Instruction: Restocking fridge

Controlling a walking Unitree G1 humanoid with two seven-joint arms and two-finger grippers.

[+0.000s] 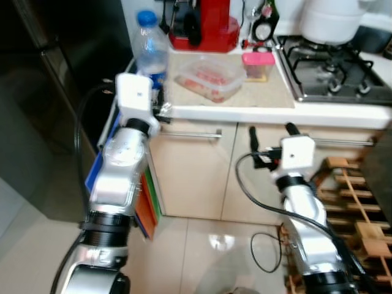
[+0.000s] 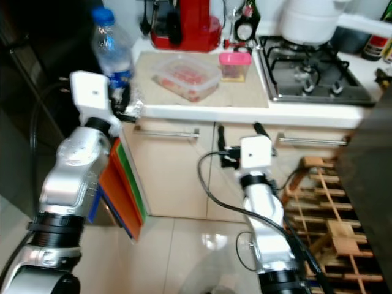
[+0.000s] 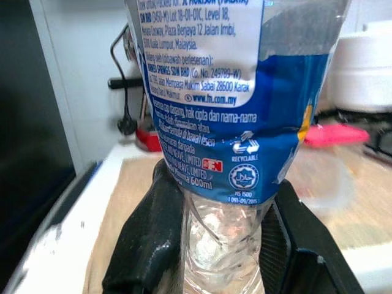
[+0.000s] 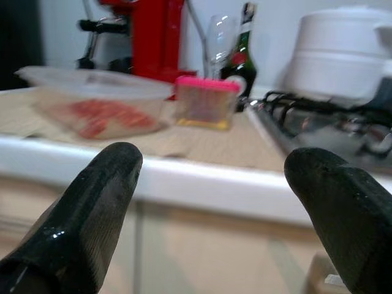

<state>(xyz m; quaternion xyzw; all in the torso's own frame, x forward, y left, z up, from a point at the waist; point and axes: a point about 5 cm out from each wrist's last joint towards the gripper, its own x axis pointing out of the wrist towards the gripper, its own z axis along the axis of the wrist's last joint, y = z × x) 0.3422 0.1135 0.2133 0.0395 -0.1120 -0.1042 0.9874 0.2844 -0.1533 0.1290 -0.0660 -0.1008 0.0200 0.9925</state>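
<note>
A clear water bottle with a blue cap and blue label is held up in the air at the left end of the counter. My left gripper is shut on the bottle's lower part, one black finger on each side. A clear food container with red contents and a small pink-lidded box sit on the beige mat further right. My right gripper is open in front of the cabinet, just below the counter edge, with nothing between its fingers. The dark fridge stands at the left.
A red appliance stands at the back of the counter. A gas hob with a white pot is on the right. A wooden rack leans at the lower right. Coloured boards stand beside the cabinet.
</note>
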